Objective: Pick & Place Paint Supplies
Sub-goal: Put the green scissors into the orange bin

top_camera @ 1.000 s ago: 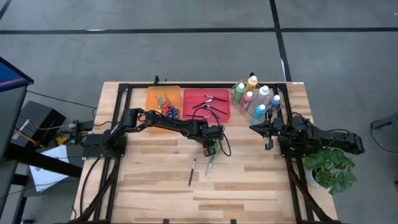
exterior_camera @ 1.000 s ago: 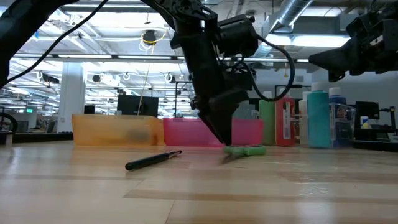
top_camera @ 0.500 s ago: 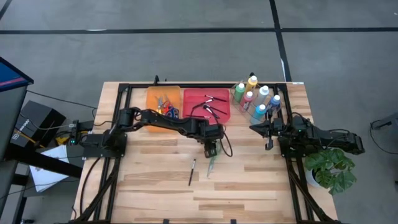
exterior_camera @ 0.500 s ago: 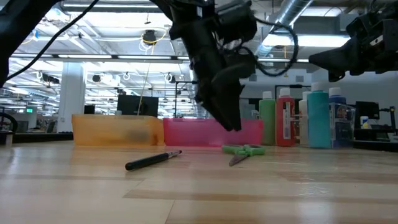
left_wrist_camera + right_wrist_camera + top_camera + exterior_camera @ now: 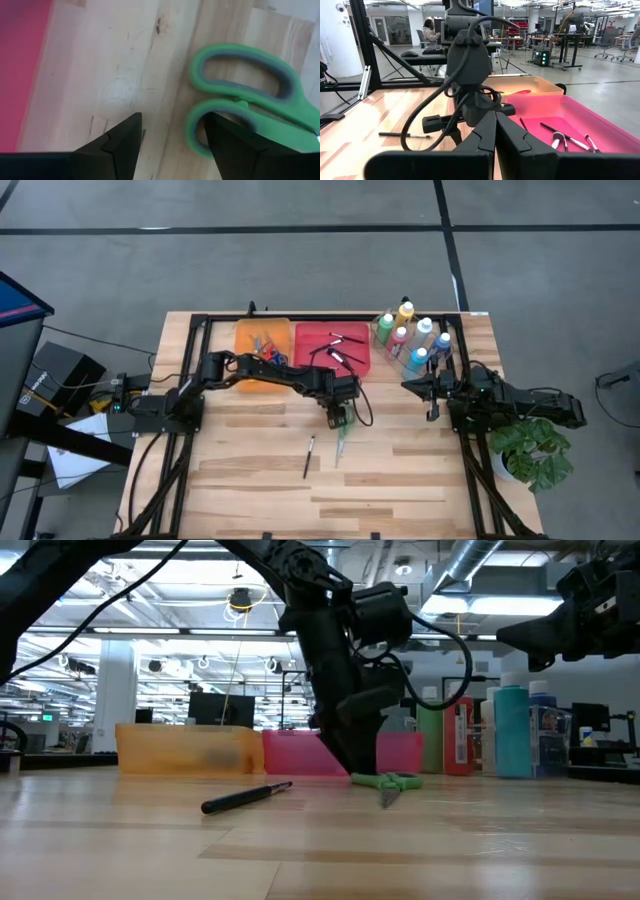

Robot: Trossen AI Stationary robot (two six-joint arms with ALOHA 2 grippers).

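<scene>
Green-handled scissors (image 5: 250,110) flat on wooden table (image 5: 400,480), just under left gripper (image 5: 170,145), fingers spread and gripping nothing, one finger (image 5: 227,142) at a handle loop. Dark brush (image 5: 309,456) lying nearby; right gripper (image 5: 432,414) off to the side, closed and empty, beside paint bottles (image 5: 412,340).

green-handled scissors (image 5: 250,105), pink tray (image 5: 332,345), orange tray (image 5: 262,340)

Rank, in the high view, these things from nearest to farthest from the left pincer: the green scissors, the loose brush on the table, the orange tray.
From the left pincer:
1. Green scissors, lying on the table right at its tips.
2. Loose brush, further toward the table's front.
3. Orange tray, at the back edge.
</scene>
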